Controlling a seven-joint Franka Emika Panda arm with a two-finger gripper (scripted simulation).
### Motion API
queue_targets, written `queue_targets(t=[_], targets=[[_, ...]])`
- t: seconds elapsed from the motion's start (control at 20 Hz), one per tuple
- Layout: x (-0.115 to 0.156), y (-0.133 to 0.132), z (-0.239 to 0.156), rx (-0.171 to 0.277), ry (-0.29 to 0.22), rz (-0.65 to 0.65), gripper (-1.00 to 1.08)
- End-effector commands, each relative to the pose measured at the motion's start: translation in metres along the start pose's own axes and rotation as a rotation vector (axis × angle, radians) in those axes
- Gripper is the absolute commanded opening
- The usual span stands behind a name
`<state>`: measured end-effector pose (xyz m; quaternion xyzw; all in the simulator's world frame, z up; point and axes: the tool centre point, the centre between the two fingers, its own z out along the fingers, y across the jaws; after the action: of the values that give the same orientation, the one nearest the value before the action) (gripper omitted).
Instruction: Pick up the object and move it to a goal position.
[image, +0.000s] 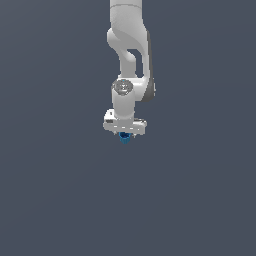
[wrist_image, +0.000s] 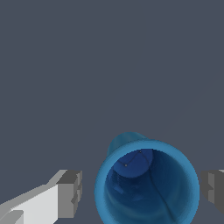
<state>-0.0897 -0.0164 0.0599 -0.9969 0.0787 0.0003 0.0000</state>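
Hanging from the white arm (image: 127, 60), the pincer (image: 125, 135) points down with the blue cup (image: 125, 138) between its fingers (wrist_image: 70, 192). From the wrist the pads stand just clear of the cup's rim, so the pincer looks open around it, not clamped.

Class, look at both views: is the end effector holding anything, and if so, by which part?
Nothing is held. The blue cup sits between the end effector's fingers, with gaps at its rim on both sides.
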Motion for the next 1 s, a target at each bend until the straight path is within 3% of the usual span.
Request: queue_targets(t=[0.0, 0.3, 0.35, 0.95], targets=[[-0.0003, 0.0000, 0.0104, 0.000, 0.000, 0.000, 1.00], [0.0001, 0.0000, 0.0197, 0.000, 0.000, 0.001, 1.00], [0.0001, 0.0000, 0.0197, 0.000, 0.000, 0.001, -1.00], [0.0003, 0.0001, 0.0178, 0.000, 0.001, 0.001, -1.00]])
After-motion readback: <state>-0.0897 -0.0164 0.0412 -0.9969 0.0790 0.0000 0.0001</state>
